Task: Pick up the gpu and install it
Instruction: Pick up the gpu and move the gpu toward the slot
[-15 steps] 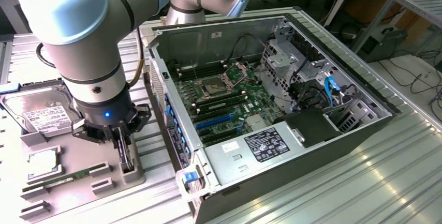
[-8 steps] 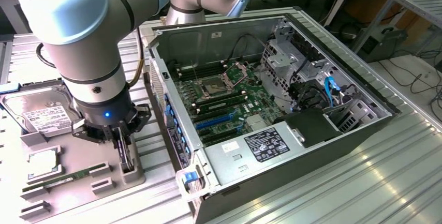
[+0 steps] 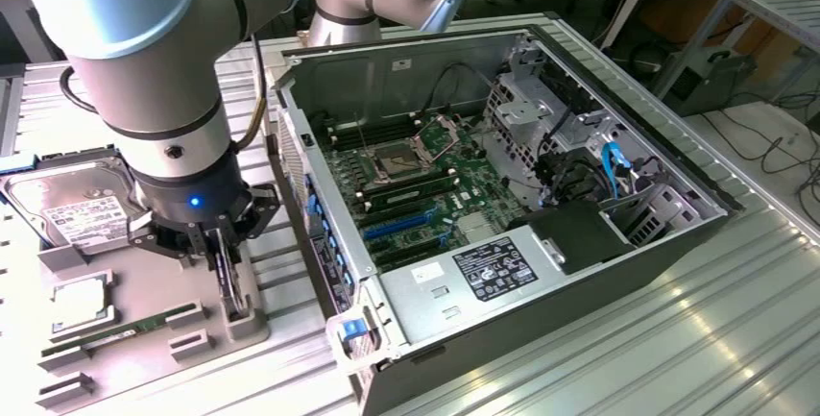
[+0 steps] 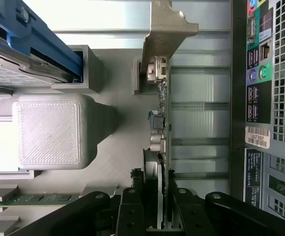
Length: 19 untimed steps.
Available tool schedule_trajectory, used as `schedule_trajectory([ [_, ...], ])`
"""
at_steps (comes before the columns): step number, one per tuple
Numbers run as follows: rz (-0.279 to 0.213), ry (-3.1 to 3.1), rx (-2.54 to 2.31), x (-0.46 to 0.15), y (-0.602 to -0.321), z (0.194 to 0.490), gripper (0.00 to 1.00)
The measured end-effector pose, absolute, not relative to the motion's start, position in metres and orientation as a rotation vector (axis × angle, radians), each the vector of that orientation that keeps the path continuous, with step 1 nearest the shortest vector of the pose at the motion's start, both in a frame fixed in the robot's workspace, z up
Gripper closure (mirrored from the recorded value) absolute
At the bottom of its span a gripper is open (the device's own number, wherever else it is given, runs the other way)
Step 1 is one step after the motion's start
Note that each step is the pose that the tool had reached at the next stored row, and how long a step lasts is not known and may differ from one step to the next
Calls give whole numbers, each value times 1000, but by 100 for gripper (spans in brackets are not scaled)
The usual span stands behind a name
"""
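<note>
The gripper (image 4: 160, 184) is closed narrowly on the upper edge of the gpu (image 4: 163, 123), which stands on edge in a grey holder (image 4: 110, 162). Gripped off-centre, the card could be tilted and jammed. Its long axis runs level, with the metal bracket (image 4: 164, 29) end away, parallel to the computer case (image 4: 280, 98) beyond.

The arm (image 3: 129, 70) is pale blue-grey with silver bands and carries a small blue light (image 3: 195, 202). The hand (image 4: 158, 199) is black. The gpu (image 4: 163, 123) shows a thin green edge and a pale metal bracket (image 4: 164, 29) (dull, faintly beige). The motherboard (image 3: 429, 181) is green with blue slots (image 3: 397, 229). The tabletop (image 3: 640, 358) is ribbed silver, and the hard drive (image 3: 77, 209) is silver with a white label.
</note>
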<state>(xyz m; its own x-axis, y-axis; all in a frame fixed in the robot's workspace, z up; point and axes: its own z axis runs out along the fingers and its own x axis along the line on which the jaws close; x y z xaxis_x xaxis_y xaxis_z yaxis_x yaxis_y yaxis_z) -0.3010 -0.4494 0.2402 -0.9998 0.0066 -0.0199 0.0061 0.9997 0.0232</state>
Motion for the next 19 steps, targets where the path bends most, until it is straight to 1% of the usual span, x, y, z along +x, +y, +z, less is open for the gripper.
schedule_trajectory([
  [5, 36, 3122, 10, -301, -449, 247, 73],
  [19, 36, 3122, 10, -301, -449, 278, 73],
])
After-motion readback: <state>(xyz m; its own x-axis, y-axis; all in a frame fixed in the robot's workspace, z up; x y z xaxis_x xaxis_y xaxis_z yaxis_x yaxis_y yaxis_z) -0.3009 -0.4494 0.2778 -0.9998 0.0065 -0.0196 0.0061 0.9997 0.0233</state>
